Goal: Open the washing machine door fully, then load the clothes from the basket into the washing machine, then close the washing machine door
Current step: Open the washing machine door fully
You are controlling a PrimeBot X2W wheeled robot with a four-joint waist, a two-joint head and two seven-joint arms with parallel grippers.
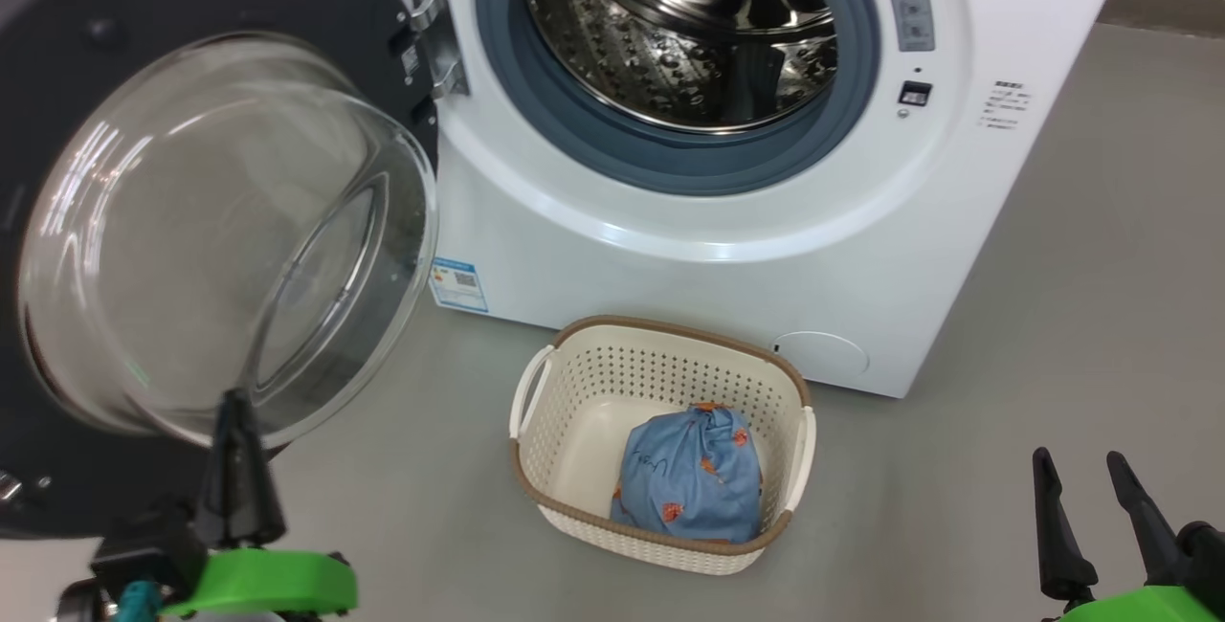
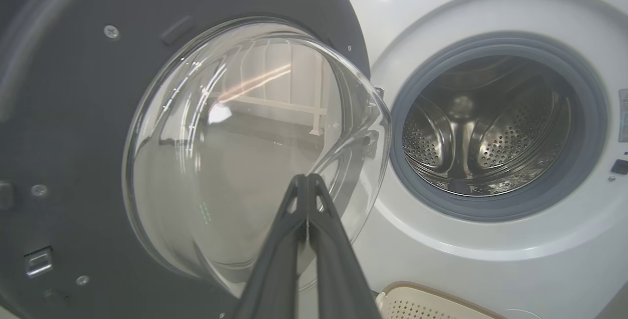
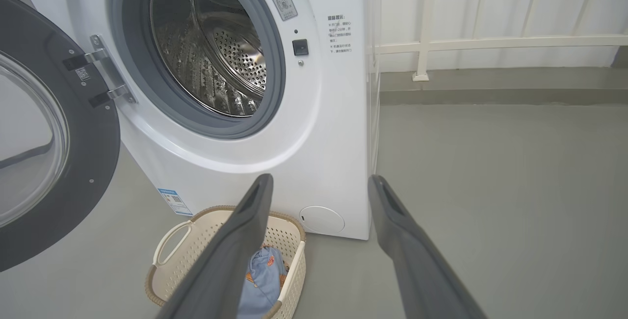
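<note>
The white washing machine [image 1: 689, 249] stands with its steel drum [image 1: 684, 19] exposed. Its black round door [image 1: 191, 19] with the bulging glass bowl [image 1: 220, 230] is swung out wide to the left. My left gripper [image 1: 234, 411] is shut with nothing in it, its tips just in front of the bowl's lower edge; the left wrist view has the shut tips [image 2: 307, 179] against the glass [image 2: 235, 152]. The cream basket [image 1: 660, 340] sits on the floor before the machine, holding a blue printed bundle of clothes [image 1: 691, 474]. Low on the right, my right gripper [image 1: 1077, 469] is open, apart from the basket.
Grey floor [image 1: 1053, 268] spreads to the right of the machine. In the right wrist view a white railing and wall [image 3: 490, 44] run behind the machine, and the basket [image 3: 181, 240] with clothes [image 3: 262, 279] lies below my open fingers [image 3: 255, 211].
</note>
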